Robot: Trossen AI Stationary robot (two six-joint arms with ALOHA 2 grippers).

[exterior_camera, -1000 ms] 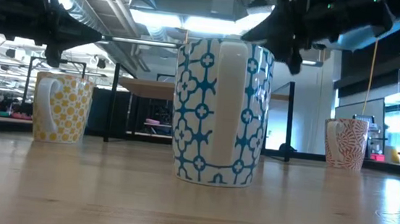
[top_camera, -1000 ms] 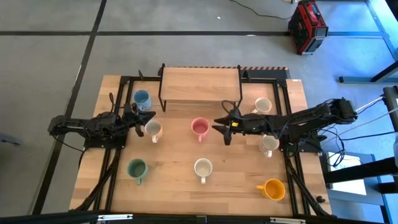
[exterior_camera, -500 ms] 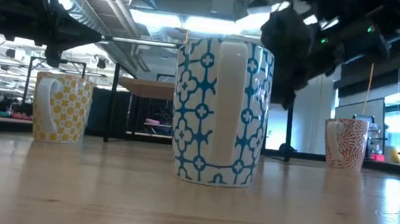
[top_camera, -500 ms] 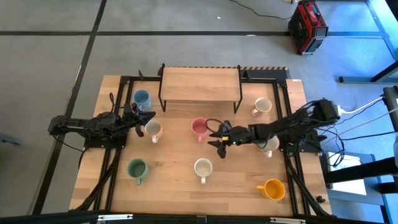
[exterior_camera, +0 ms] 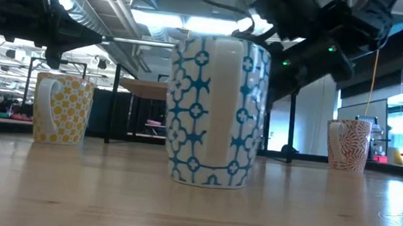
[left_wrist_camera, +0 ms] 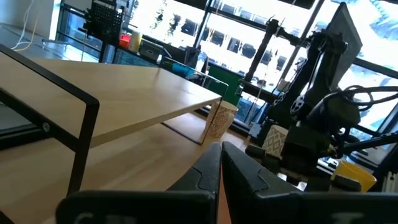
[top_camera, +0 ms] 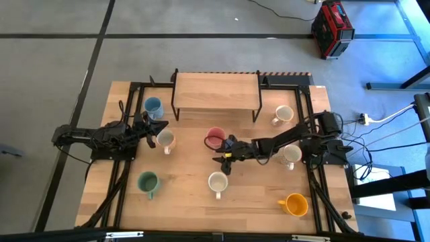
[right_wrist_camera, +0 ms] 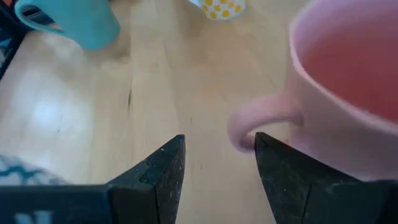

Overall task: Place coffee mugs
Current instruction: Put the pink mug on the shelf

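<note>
Right now the right gripper (top_camera: 224, 156) reaches across the middle of the table (top_camera: 188, 202), its tip just beside the pink mug (top_camera: 216, 137) and a little above the cream-white mug (top_camera: 218, 181) that stands nearer the front edge. From the right wrist view, its two dark fingers (right_wrist_camera: 155, 171) stand apart with nothing between them, and the pink mug's handle (right_wrist_camera: 249, 124) sits just ahead of the gap, not yet gripped. The left gripper (top_camera: 161, 125) waits on the left side, between the blue mug (top_camera: 153, 106) and another cream-white mug (top_camera: 165, 140); its fingers are pressed together on nothing, as the left wrist view shows. A wooden shelf (top_camera: 216, 92) on a dark frame stands at the back of the table. The green mug (top_camera: 147, 182) stands front left and the orange mug (top_camera: 295, 204) front right. Two more cream-white mugs stand on the right side, one (top_camera: 283, 114) near the shelf and one (top_camera: 291, 154) partly under the right arm. In the low view the blue-patterned mug (exterior_camera: 216, 113) stands upright at centre, with a yellow-patterned one (exterior_camera: 61, 108) farther off to its side.
</note>
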